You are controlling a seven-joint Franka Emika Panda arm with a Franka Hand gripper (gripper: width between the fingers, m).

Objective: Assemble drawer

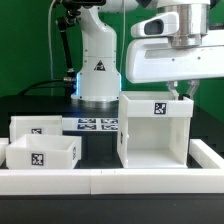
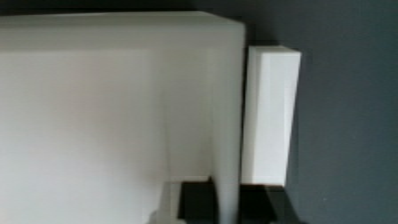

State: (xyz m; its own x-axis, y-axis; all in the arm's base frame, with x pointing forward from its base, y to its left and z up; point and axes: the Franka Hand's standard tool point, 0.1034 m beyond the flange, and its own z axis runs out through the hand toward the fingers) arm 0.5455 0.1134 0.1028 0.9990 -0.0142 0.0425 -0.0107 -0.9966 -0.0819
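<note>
White housing: tall box, open toward the camera, standing upright on the bench at the exterior view's right. It has a square tag on its top front edge.
Fingers: narrow, one on each side of the housing's thin side wall at its upper edge. In the wrist view no gap shows between them and the wall.
Rear tray: low and open-topped, tag on its front, at the exterior view's left and well apart from the housing.
Front tray: just in front of the rear tray, also tagged.
Border rail: long and low, running across the front of all three parts.
Marker board: flat on the bench between rear tray and housing.
</note>
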